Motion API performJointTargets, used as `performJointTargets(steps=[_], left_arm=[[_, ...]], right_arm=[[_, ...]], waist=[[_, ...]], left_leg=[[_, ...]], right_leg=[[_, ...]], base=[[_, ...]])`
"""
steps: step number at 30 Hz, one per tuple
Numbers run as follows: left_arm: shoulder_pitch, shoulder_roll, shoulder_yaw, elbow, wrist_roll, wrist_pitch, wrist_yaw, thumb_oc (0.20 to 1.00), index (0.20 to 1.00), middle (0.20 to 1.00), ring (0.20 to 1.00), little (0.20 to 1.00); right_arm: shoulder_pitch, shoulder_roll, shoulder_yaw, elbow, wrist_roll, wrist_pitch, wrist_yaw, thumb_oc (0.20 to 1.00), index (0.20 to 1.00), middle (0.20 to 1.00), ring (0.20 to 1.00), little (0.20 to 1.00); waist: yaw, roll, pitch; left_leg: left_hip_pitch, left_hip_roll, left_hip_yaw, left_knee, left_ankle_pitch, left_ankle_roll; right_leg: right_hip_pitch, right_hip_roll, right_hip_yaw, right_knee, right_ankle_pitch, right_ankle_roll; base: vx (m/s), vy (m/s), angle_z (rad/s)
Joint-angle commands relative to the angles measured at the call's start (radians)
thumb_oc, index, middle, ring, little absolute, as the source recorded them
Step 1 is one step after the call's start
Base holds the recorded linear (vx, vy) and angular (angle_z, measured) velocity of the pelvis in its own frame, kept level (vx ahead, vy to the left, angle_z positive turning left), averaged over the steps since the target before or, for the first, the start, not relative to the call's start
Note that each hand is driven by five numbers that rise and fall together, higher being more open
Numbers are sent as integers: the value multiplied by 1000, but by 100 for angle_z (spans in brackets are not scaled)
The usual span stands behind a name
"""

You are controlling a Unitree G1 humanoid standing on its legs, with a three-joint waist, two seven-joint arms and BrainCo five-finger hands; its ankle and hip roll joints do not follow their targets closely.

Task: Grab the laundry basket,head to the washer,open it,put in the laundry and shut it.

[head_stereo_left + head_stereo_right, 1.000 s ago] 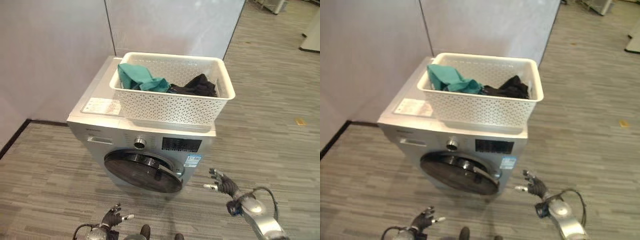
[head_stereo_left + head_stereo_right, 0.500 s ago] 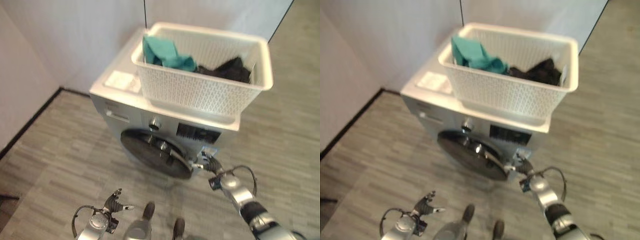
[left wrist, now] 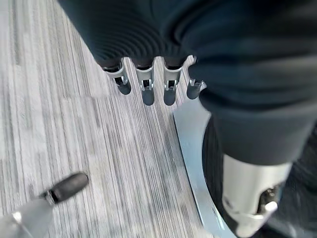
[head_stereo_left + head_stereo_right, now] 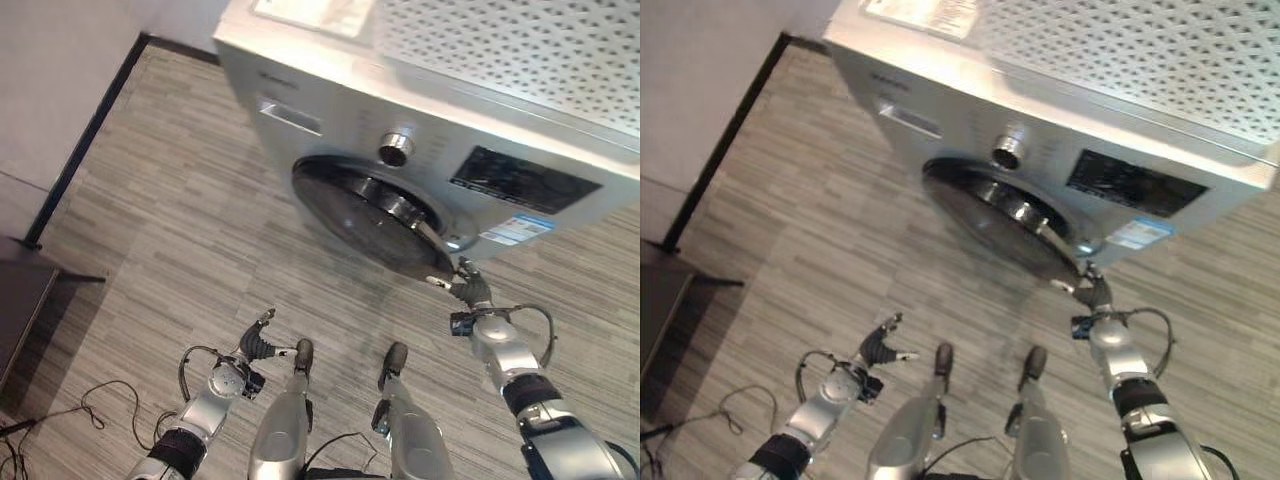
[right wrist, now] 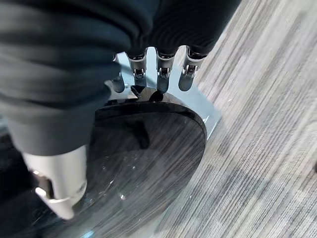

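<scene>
From the left eye view, a silver front-loading washer (image 4: 420, 130) stands on grey wood-grain plank floor (image 4: 170, 220), its round dark door (image 4: 375, 215) ajar and a knob (image 4: 396, 148) and dark control panel (image 4: 520, 180) above it. The perforated white laundry basket (image 4: 520, 50) sits on the washer's top. A pale wall (image 4: 50, 70) with a black skirting strip (image 4: 90, 140) runs along the robot's left. The right hand (image 4: 470, 291) reaches to the lower right edge of the door, fingers extended toward the rim; the left hand (image 4: 255, 345) hangs low over the floor, fingers loosely spread.

The right eye view shows the same corner: the basket (image 4: 1140, 60) on the washer (image 4: 1040, 110), the right hand (image 4: 1095, 293) at the door's rim.

In the left wrist view, the left hand's fingers (image 3: 148, 87) point straight out over the planks, holding nothing.

In the right wrist view, the right hand's fingers (image 5: 163, 74) lie nearly straight, their tips at the edge of the dark glass door (image 5: 143, 153); whether they touch it cannot be told.
</scene>
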Motion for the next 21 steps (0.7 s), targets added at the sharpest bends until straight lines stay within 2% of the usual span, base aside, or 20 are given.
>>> performJointTargets(steps=[1,10,14,19,21], left_arm=[[16,-3,-3,-21,42,-47,82,1000,1000,1000,1000,1000],[23,6,26,-54,46,-59,130,1000,1000,1000,1000,1000],[63,12,89,-149,2,-74,163,1000,1000,1000,1000,1000],[78,28,130,-240,6,-79,182,1000,1000,1000,1000,1000],[78,53,161,-327,34,-86,192,1000,1000,1000,1000,1000]], right_arm=[[-46,111,150,-36,42,-57,73,1000,1000,1000,1000,1000],[21,212,237,-27,77,-51,126,1000,1000,1000,1000,1000],[84,280,297,-20,99,-42,158,1000,1000,1000,1000,1000],[104,310,331,13,83,-31,168,1000,1000,1000,1000,1000],[109,324,337,30,77,-29,174,1000,1000,1000,1000,1000]], waist=[[45,-9,-46],[56,-18,-48],[66,-29,-69],[75,-39,-91],[83,-46,-106]], left_leg=[[-46,11,-10,52,-75,23],[-39,-5,-7,54,-84,34],[-11,-2,-3,44,-91,37],[22,8,4,37,-101,35],[48,17,12,32,-110,34]], right_leg=[[-20,-7,94,1,-58,24],[-14,-30,96,4,-51,40],[6,-33,90,4,-54,45],[34,-32,78,4,-59,47],[52,-29,70,3,-62,50]], base=[[-10,64,-12],[-2,40,-6],[0,0,0],[9,1,2],[42,-6,2]])
